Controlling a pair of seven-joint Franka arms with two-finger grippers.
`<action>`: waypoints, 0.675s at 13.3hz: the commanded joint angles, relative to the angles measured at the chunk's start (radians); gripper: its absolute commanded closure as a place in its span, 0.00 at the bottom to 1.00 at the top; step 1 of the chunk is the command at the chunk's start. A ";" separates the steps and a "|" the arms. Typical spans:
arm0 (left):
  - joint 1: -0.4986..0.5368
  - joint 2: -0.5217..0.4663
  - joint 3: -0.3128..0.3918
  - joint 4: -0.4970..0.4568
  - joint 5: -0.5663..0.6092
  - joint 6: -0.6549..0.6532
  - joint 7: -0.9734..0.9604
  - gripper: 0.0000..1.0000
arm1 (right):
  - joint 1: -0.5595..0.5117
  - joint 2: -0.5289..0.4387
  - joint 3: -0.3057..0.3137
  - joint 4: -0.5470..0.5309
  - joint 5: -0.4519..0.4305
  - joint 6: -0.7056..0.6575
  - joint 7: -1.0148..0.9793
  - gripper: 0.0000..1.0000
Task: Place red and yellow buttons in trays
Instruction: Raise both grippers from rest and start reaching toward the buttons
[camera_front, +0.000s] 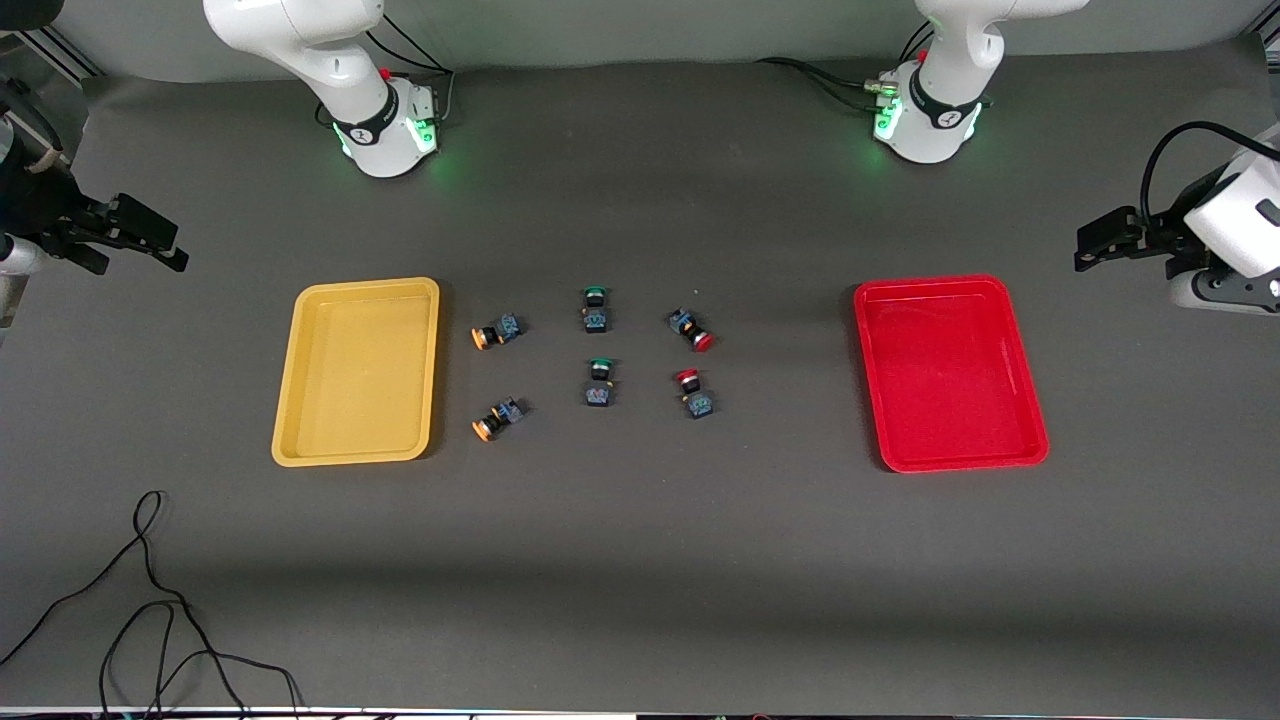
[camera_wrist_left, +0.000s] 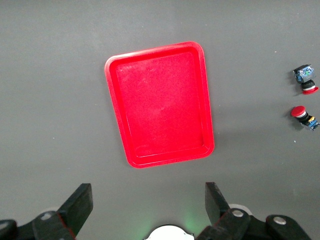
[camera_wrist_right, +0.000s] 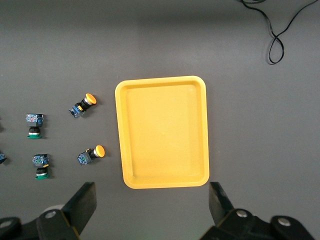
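Waiting arms: both hang raised at the two ends of the dark grey table (camera_front: 640, 560), neither holding anything.
Right gripper (camera_front: 150, 240): raised over the table at the right arm's end, outward of the yellow tray; in its wrist view the black fingers (camera_wrist_right: 82, 202) stand wide apart with nothing between them.
Shallow yellow plastic tray with rounded corners (camera_front: 300, 400): flat on the table toward the right arm's end, nothing inside it.
Two orange-yellow-capped push-button switches with black-and-blue bodies: lying on their sides just beside the yellow tray, toward the table's middle; one (camera_front: 496, 332) farther from the front camera, the other (camera_front: 497, 417) nearer.
Two green-capped switches: midway between the yellow tray and the red one; one (camera_front: 596, 310) farther from the front camera, the other (camera_front: 599, 383) nearer.
Two red-capped switches: farther again from the yellow tray, well apart from it and closer to the red tray; one (camera_front: 691, 329) farther from the front camera, the other (camera_front: 692, 392) nearer.
Shallow red plastic tray with rounded corners (camera_front: 1025, 405): well apart from the yellow tray, toward the left arm's end, nothing inside it.
Left gripper (camera_front: 1100, 243): raised over the table at the left arm's end, outward of the red tray; its black fingers (camera_wrist_left: 80, 202) spread wide with nothing between them.
Thin black cable (camera_front: 150, 600): looped on the table nearer the front camera than the yellow tray.
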 joint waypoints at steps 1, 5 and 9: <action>0.005 0.000 -0.020 0.007 0.014 -0.007 -0.029 0.00 | 0.001 0.017 0.005 0.030 -0.015 -0.023 -0.026 0.00; 0.002 0.001 -0.020 0.007 0.017 -0.009 -0.027 0.00 | 0.008 0.043 0.017 0.019 -0.014 -0.025 0.009 0.00; -0.012 0.001 -0.023 0.004 0.014 -0.014 -0.047 0.00 | 0.020 0.062 0.081 -0.042 0.006 -0.002 0.214 0.00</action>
